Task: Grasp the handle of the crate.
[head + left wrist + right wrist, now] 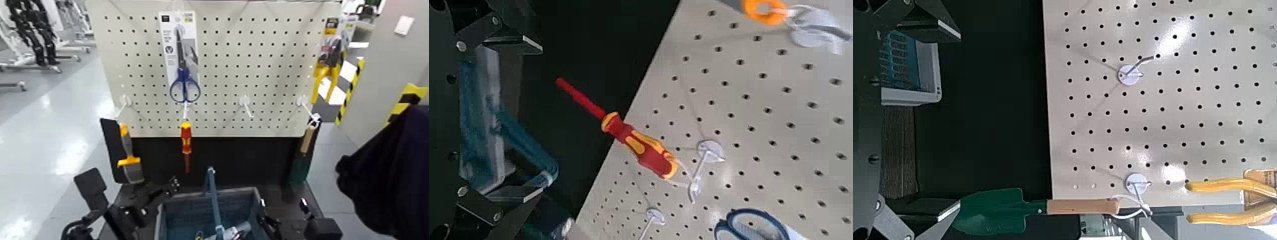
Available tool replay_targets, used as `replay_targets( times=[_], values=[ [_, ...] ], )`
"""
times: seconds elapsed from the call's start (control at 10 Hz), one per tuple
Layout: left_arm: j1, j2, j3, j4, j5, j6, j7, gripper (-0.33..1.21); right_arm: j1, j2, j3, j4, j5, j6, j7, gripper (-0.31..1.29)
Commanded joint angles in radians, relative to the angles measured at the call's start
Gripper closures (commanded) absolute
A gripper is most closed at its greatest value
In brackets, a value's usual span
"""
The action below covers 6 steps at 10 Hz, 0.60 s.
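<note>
Handle [214, 199]: head, left wrist views only

Crate [168, 207] below pegboard [220, 70], tools between.

Blue-grey crate [161, 220] — arched handle [214, 198] upright, spanning middle.

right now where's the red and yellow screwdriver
In the head view, the screwdriver hangs left of centre at the pegboard's lower edge, straight below the blue-handled scissors and right of the orange-handled tool.
</note>
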Motion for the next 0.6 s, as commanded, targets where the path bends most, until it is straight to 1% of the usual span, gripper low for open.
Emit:
replay_targets(
  times=[0.1,0.3,0.4,0.6],
  values=[
    [-0.057,0.022,0.01,0.032,0.241,0.162,0.021,0.29,0.0,0.0,0.002,0.0,0.0,-0.001,0.0,0.13],
    [-0.096,0.031,-0.016,0.098,0.385,0.218,0.02,0.29,0.0,0.0,0.004,0.002,-0.003,-0.004,0.0,0.13],
    [-0.125,0.036,-0.041,0.154,0.448,0.239,0.003,0.29,0.0,0.0,0.004,0.003,-0.003,-0.004,0.0,0.13],
    [-0.177,0.033,-0.079,0.256,0.539,0.259,-0.057,0.29,0.0,0.0,0.005,0.003,-0.005,-0.007,0.0,0.13]
  ],
)
